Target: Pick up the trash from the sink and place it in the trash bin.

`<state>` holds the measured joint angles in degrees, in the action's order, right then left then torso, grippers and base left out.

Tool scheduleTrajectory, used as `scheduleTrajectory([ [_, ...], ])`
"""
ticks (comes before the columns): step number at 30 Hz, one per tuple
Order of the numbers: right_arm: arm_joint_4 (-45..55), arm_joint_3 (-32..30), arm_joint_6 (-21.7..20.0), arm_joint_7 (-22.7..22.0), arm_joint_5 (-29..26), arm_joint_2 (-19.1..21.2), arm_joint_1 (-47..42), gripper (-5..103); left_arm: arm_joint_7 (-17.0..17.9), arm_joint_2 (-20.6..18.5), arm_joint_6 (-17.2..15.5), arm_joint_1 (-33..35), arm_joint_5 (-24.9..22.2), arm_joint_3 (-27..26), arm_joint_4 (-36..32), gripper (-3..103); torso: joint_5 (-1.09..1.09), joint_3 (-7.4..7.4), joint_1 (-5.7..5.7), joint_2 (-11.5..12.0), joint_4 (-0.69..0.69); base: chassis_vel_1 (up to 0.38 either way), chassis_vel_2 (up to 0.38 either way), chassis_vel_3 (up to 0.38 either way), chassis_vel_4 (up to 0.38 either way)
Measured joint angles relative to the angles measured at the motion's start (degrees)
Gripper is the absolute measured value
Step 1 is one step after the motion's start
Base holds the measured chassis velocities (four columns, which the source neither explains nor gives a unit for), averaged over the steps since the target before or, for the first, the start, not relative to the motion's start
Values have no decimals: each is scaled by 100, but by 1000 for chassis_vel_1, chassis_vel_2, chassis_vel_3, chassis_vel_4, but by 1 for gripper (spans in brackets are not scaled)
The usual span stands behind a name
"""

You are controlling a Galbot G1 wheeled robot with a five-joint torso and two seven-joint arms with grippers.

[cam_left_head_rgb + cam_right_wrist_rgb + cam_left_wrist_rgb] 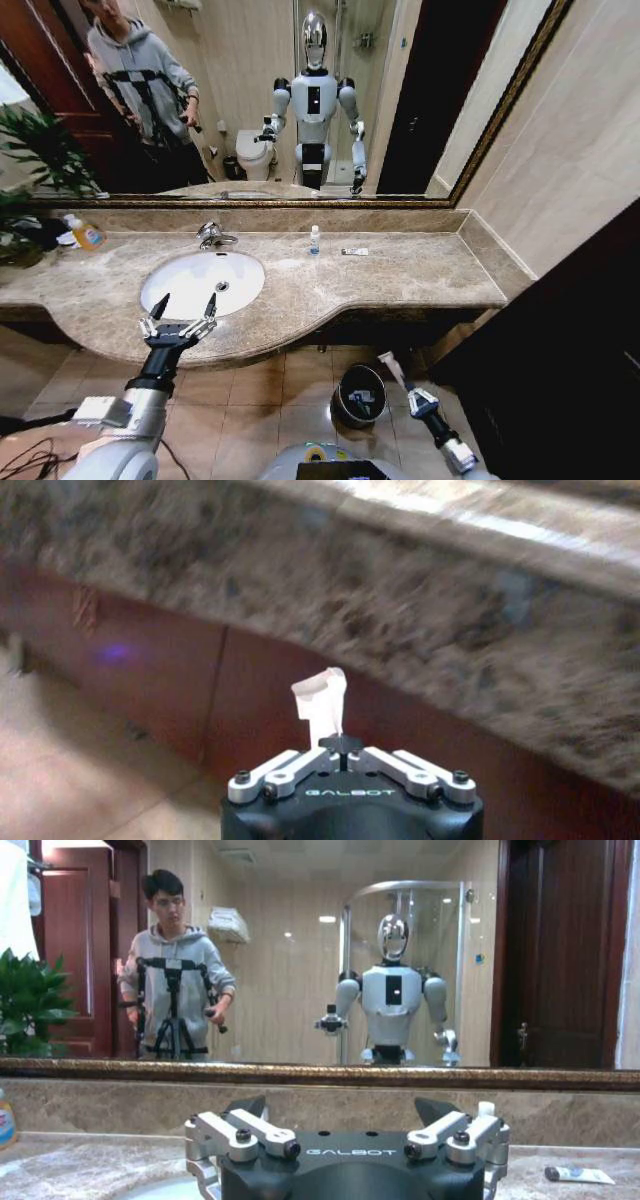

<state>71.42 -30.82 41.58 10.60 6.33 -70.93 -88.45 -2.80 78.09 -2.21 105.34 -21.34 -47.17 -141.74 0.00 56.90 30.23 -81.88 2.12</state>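
The white oval sink (190, 282) is set in the marble counter, with nothing visible lying in its basin. My left gripper (185, 306) hovers open over the basin's near rim; its fingertips (250, 1107) stand wide apart with nothing between them. Low at the right, beside the dark round trash bin (337, 399) on the floor, my right gripper (408, 390) is shut on a white tube (388, 366), which sticks up from the closed jaws as a white tube (322, 699). More trash lies on the counter: a tiny white-capped bottle (314, 240) and a small tube with a dark cap (578, 1175).
A chrome tap (213, 236) stands behind the basin and an orange-yellow soap bottle (85, 233) at the far left near a plant (35, 160). The mirror (300, 100) reflects me and a person. The marble counter edge (400, 607) overhangs wooden cabinets; a dark door is at the right.
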Motion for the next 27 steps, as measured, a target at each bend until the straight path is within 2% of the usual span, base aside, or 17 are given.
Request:
scheduleTrajectory([
  [2,-242,65,52,6,348,-161,187,0,0,0,0,0,0,0,0,100,1,0,0,0,-1,0,0,0,0],
  [15,-1651,253,-331,250,1018,-587,1171,0,0,0,0,0,0,0,0,100,0,0,0,0,-1,0,0,0,0],
  [18,-1881,237,-439,247,1611,-702,1476,0,0,0,0,0,0,0,0,100,-1,0,0,0,-1,0,0,0,0],
  [21,-2015,220,-482,242,1813,-755,1617,0,0,0,0,0,0,0,0,100,-1,0,0,0,-1,0,0,0,0],
  [27,-2258,199,-925,342,2603,-850,1949,0,0,0,0,0,0,0,0,100,0,0,0,0,-2,0,0,0,0],
])
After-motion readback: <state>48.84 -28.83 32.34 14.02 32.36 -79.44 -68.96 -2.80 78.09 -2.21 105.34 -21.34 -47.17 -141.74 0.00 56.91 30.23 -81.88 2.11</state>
